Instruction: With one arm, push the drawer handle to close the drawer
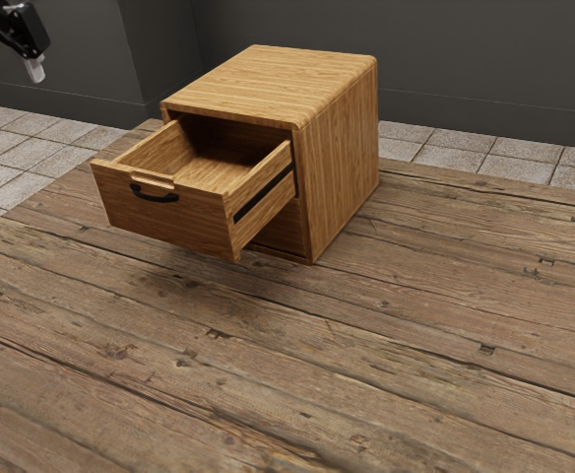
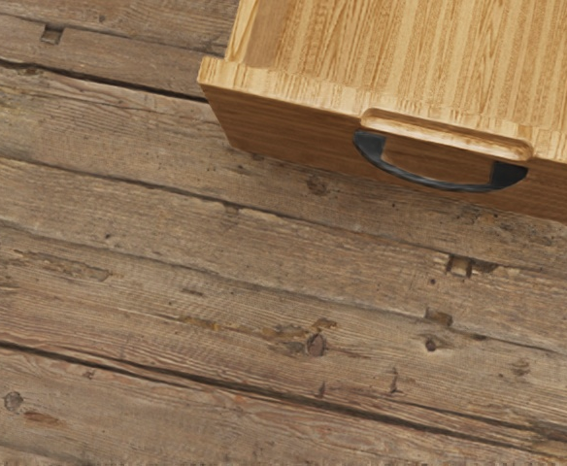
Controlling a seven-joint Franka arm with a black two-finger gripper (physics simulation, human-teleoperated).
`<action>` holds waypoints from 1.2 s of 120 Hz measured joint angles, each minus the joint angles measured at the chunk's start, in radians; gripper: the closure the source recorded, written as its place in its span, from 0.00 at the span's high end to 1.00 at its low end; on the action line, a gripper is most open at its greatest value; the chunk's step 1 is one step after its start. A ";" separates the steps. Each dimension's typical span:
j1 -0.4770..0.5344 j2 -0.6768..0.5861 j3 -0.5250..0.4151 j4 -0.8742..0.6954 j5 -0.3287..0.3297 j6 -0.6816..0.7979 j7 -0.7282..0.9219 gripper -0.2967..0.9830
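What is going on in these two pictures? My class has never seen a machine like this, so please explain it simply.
The machine is a robot arm, and its hand is a black gripper with two fingers. The exterior view comes from a camera at the arm's side; the gripper hangs at that view's upper left, fingers apart, holding nothing that can be seen. The wrist view comes from a camera on the hand, looking down on the drawer and its curved black handle. A small wooden cabinet stands on the plank table with that drawer pulled out. The robot's job is to push it closed.
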 joint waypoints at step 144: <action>0.031 -0.026 -0.124 -0.635 0.096 0.413 -0.234 0.16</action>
